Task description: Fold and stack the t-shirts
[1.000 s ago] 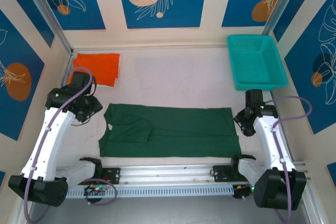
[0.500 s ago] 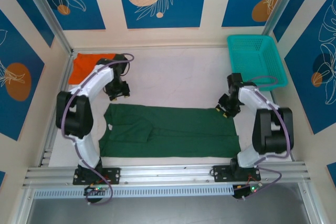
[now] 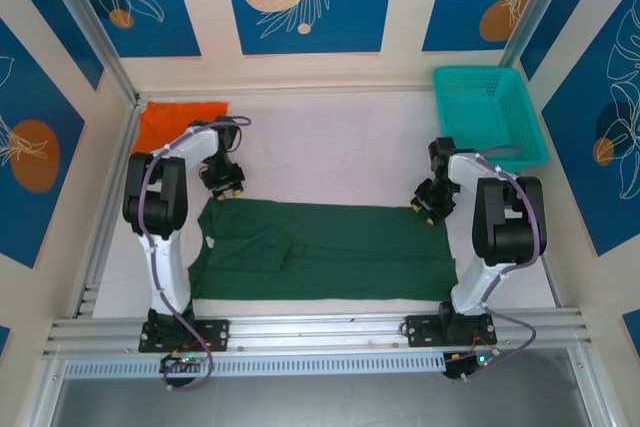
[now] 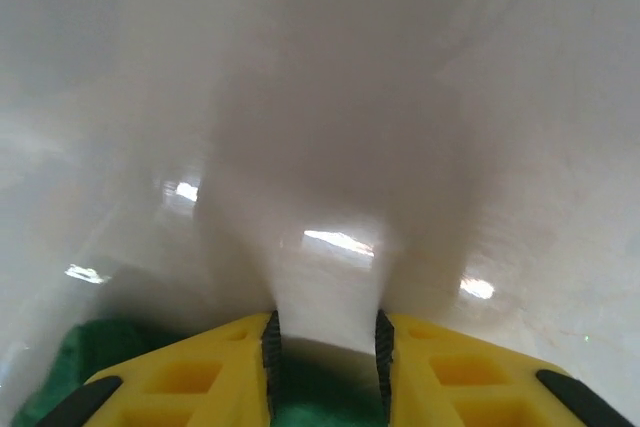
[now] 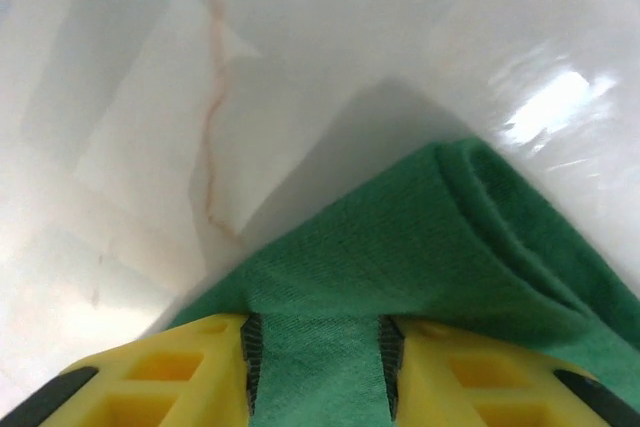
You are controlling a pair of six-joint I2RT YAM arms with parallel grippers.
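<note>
The dark green t-shirt (image 3: 330,247) lies flat across the table's middle, folded lengthwise, with its neck to the left. My left gripper (image 3: 222,185) is down at its far left corner. In the left wrist view the left gripper (image 4: 325,332) is open, with the green cloth's edge (image 4: 320,412) low between the yellow fingers (image 4: 200,377). My right gripper (image 3: 430,209) is at the far right corner. There the right gripper (image 5: 320,337) is open and straddles the green cloth (image 5: 440,247). The folded orange t-shirt (image 3: 165,127) lies at the back left, partly behind the left arm.
A teal mesh basket (image 3: 485,112) stands at the back right, close to the right arm's elbow. White table top (image 3: 330,147) runs between the green shirt and the back wall. A metal rail (image 3: 320,332) lines the near edge.
Both arms swung from beside their bases out to the green shirt's far corners and lowered onto it. Over the last half second they barely shifted. The left jaws narrowed.
</note>
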